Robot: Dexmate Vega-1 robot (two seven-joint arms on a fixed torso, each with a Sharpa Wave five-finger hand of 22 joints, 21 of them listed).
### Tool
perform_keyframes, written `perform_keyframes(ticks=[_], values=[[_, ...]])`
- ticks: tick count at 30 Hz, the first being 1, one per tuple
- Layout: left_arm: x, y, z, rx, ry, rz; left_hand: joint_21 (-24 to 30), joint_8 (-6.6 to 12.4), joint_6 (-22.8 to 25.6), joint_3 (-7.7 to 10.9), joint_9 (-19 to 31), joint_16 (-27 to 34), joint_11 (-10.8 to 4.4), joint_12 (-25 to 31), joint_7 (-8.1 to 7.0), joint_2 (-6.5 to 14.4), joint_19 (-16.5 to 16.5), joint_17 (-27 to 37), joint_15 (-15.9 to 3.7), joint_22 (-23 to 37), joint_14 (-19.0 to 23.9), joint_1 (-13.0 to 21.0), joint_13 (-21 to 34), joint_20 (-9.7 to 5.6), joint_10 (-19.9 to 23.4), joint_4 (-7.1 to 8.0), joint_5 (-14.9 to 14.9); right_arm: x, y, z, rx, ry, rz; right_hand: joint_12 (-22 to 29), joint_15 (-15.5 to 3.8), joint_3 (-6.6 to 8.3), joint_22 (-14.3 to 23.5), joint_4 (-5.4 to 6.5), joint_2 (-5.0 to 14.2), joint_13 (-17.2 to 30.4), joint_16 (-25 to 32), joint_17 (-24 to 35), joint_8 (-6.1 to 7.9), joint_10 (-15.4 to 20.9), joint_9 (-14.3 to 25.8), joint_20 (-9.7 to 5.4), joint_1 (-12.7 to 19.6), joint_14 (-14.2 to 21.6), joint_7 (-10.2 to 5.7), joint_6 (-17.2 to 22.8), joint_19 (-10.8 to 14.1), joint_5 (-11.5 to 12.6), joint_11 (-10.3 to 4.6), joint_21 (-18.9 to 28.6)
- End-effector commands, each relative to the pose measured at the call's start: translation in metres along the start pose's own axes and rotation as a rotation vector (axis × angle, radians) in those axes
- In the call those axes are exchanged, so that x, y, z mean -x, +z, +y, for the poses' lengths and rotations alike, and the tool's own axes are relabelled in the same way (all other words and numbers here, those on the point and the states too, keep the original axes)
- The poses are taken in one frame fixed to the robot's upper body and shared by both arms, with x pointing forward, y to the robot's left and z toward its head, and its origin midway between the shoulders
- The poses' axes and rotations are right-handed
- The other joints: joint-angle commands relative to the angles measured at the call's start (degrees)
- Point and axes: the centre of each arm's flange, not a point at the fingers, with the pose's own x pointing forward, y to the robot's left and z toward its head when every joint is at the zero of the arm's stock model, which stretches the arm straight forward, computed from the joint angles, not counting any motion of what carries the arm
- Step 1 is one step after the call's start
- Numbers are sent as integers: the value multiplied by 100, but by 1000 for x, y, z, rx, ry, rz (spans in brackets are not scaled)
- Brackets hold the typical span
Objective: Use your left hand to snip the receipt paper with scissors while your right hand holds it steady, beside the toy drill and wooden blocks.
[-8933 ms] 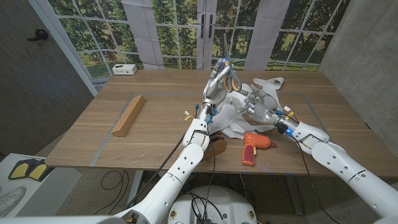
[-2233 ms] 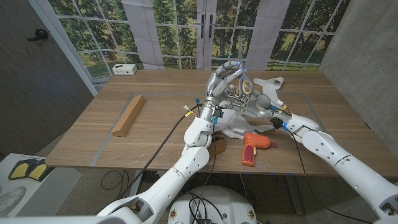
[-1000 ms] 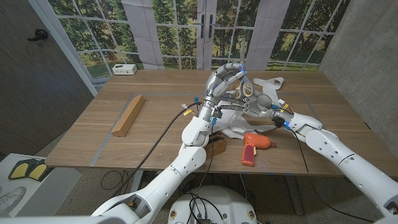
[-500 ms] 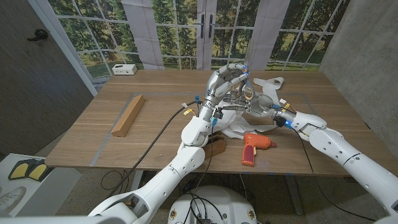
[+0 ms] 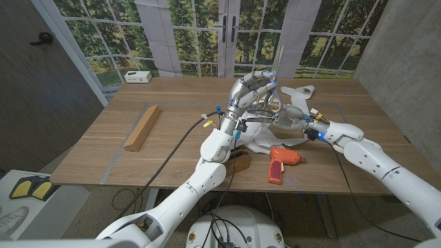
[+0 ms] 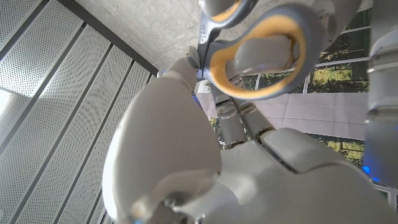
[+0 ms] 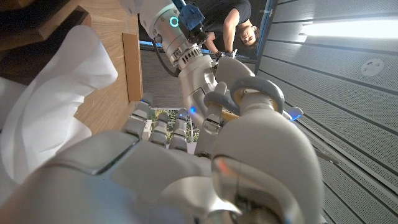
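A wooden block [image 5: 142, 127] lies at the table's [image 5: 172, 148] left, well apart from the action. At centre, the left hand [image 5: 249, 93] grips the scissors [image 6: 255, 46] near the pivot (a right-hand finger through the orange-lined loop), raised over the crumpled white receipt paper [image 5: 265, 141]. Just right, the right hand [image 5: 291, 116] meets it, fingers at the scissors' handles, though its grip cannot be told; the orange toy drill [image 5: 279, 163] lies near.

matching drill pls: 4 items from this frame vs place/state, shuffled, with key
Items
1. scissors
2. toy drill
3. long wooden block
4. white box

Place/state
A. far left corner of the table, by the window
B. lying alone on the table's left half
C. held up in the left hand over the white paper
D. lying on the table near its front edge, beside the paper

Pairs: 1-C, 2-D, 3-B, 4-A
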Motion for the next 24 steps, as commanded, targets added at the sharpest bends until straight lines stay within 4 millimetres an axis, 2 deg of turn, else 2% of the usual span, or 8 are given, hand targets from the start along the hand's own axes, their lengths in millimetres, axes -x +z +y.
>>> perform_keyframes(ticks=[1, 4, 7, 10, 14, 16, 21, 24], values=[[0, 1, -1, -5, -5, -1, -4, -16, 48, 19, 4, 20, -1, 55, 11, 26, 46, 12, -966, 23, 471, 11, 9, -804, 60, -15, 15, -2, 1, 1, 20, 78, 12, -57, 29, 35, 31, -4, -12, 1, -31, -19, 57, -40, 85, 20, 100, -107, -35, -27, -100, -9, 25, -63], [0, 0, -1, -6, -6, 2, -5, -22, 53, 19, -5, 15, -3, 57, 8, 26, 48, 11, -965, 23, 461, 12, 15, -800, 55, -15, 15, -2, 1, 1, 21, 90, 14, -93, 16, 41, 30, 4, -1, 2, -13, -44, 121, -30, 161, 15, 114, -127, -29, 43, -135, -11, 25, -103], [0, 0, -1, -3, -5, 4, -4, -26, 51, 16, -9, 18, -6, 52, -2, 27, 48, 14, -963, 24, 466, 11, 10, -802, 48, -13, 15, -1, 1, 1, 24, 87, 14, -106, -14, 45, 30, 11, 0, 5, 26, -83, 278, 97, 309, 7, 134, -104, 9, 245, -145, -14, 12, -144], [0, 0, -1, -6, -5, 4, -5, -28, 61, 16, -16, 16, -8, 56, -2, 27, 47, 13, -965, 25, 462, 10, 6, -801, 64, -13, 15, -1, 1, 1, 19, 82, 6, -158, -56, 46, 33, -11, -58, 15, 91, -123, 548, 241, 611, 2, 210, -27, -77, 426, -84, -15, -52, -168], [0, -1, -1, -3, -3, 6, -4, -38, 57, 13, -25, 17, -3, 56, 4, 28, 49, 16, -975, 25, 460, 9, 10, -798, 58, -12, 15, 0, 1, 2, 16, 69, -4, -221, -253, 121, 37, -11, 4, 42, 213, -121, 1100, 568, 1217, -27, 376, 143, -115, 682, 87, 10, -215, -175], [1, -1, -1, -3, 0, 6, -4, -39, 58, 13, -27, 18, -12, 55, 4, 29, 49, 16, -973, 26, 461, 9, 0, -800, 72, -11, 15, 1, 1, 2, 10, 65, -11, -232, -275, 128, 38, -10, -9, 54, 265, -108, 1303, 696, 1441, -20, 412, 228, -132, 740, 168, 18, -235, -166], [2, -1, -1, 2, 5, 3, -5, -39, 58, 10, -22, 25, -15, 58, -5, 28, 51, 22, -971, 26, 468, 14, 7, -803, 68, -14, 17, 3, 0, 2, -20, 39, -32, -249, -346, 180, 42, 23, 74, 88, 350, -58, 1638, 926, 1862, -30, 455, 318, -102, 693, 277, 92, -310, -165], [3, 0, -1, 1, 9, -2, -5, -45, 46, 11, -20, 21, -15, 63, -4, 29, 49, 20, -970, 26, 462, 14, 23, -801, 58, -14, 20, 5, -2, 1, -47, 25, -43, -261, -364, 222, 45, 22, 115, 111, 445, -22, 1874, 1080, 2151, -20, 493, 462, -54, 642, 440, 184, -263, -130]])
